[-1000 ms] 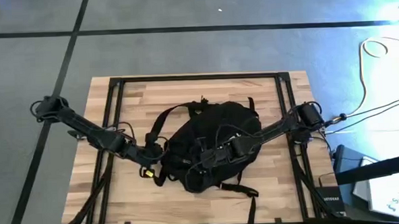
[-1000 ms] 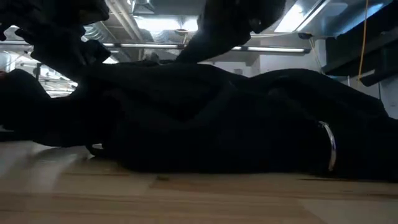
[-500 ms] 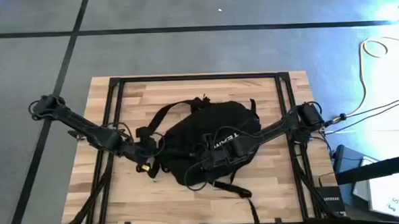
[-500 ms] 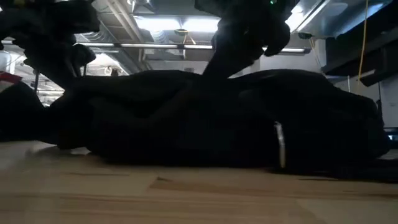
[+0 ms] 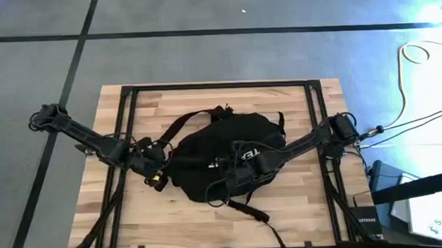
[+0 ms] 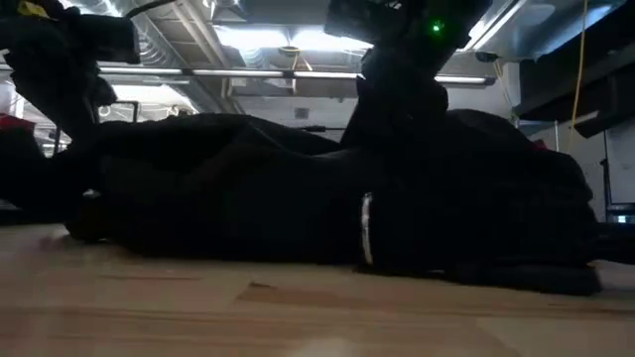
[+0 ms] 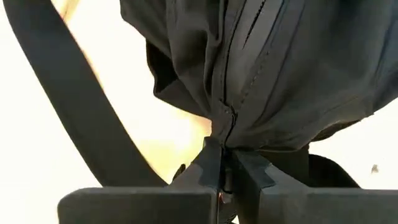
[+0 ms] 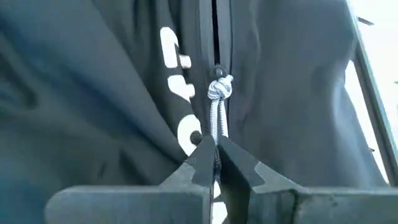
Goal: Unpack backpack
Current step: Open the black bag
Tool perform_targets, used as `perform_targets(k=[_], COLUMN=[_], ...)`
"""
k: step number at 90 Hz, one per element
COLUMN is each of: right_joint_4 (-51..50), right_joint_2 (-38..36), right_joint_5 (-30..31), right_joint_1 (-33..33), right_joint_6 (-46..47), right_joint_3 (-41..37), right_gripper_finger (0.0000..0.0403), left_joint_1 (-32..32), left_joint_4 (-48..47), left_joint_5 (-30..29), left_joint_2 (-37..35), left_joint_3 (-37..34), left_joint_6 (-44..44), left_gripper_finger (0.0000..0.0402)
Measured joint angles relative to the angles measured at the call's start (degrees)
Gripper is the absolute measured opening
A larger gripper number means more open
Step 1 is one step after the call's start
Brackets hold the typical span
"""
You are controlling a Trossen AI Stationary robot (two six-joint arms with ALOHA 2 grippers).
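Observation:
The black backpack (image 5: 222,143) lies flat on the wooden table (image 5: 307,210), white lettering (image 5: 251,154) on its top side. My left gripper (image 5: 163,165) is at the pack's left end, shut on a bunch of fabric (image 7: 224,134). My right gripper (image 5: 232,174) is over the pack's near middle, shut on a grey-white zipper cord (image 8: 216,118). In the low view the pack (image 6: 248,198) fills the width, with both arms coming down onto it. My left gripper pinches gathered fabric where the zipper line ends (image 7: 225,138) between its two fingers, angled steeply down, from the table's left. The fabric fans out from the fingertips in taut folds, and the pack rests on the table. My right gripper pinches the zipper pull's cord (image 8: 216,135) just below its knot (image 8: 219,87), fingers in line with the zipper. The cord runs straight from the fingertips to the slider.
Black frame rails (image 5: 124,128) run along the table's left and right sides. Loose straps (image 5: 256,211) trail from the pack toward the near edge, and another strap (image 5: 184,125) loops at its far left. A small yellow tag (image 5: 158,180) sits below my left gripper.
My left gripper has gone toward the table's left edge with the fabric it holds. The backpack has been drawn out leftward and flatter, its near edge has pulled back from the table's near side, and its white lettering has come into sight.

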Motion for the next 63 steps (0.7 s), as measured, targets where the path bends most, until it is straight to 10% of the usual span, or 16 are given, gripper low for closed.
perform_targets(k=[63], right_joint_4=[-3.8], right_joint_2=[-21.9], right_joint_5=[8.3], right_joint_1=[-1.7], right_joint_6=[19.2], right_joint_3=[-21.9], right_gripper_finger=[0.0], left_joint_1=[0.0], left_joint_4=[-4.1], left_joint_5=[1.3], left_joint_2=[-2.8], left_joint_3=[0.0], left_joint_6=[-6.1], left_gripper_finger=[0.0001])
